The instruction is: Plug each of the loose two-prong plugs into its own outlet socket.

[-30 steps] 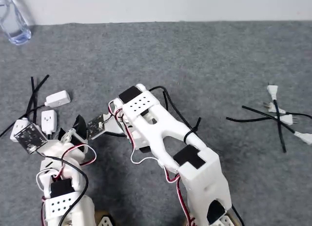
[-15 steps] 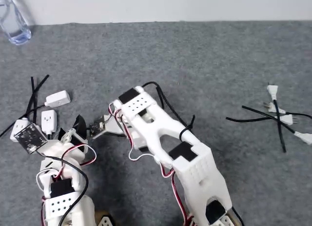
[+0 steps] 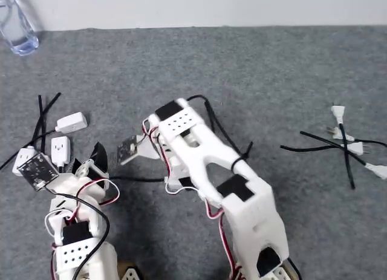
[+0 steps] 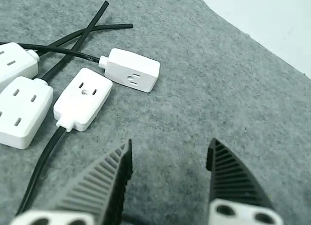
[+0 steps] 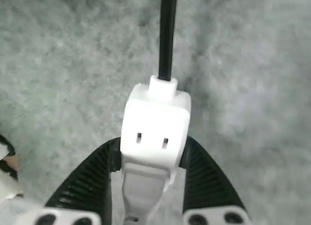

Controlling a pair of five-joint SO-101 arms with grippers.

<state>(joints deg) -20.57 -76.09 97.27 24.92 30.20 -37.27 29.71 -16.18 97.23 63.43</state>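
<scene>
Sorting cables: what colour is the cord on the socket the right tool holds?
Black cord, white socket; clearest in the right wrist view.

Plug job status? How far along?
Done: nothing visibly plugged in. The outlet sockets by the open left gripper show empty slots. In hand: the right gripper is shut on a corded socket. Left: the two-prong plugs lie loose on the carpet, apart from every socket.

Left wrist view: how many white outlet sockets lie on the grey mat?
4. The far socket lies alone; the middle socket beside it; the third socket and cut-off socket lie side by side. More may lie outside the frame.
</scene>
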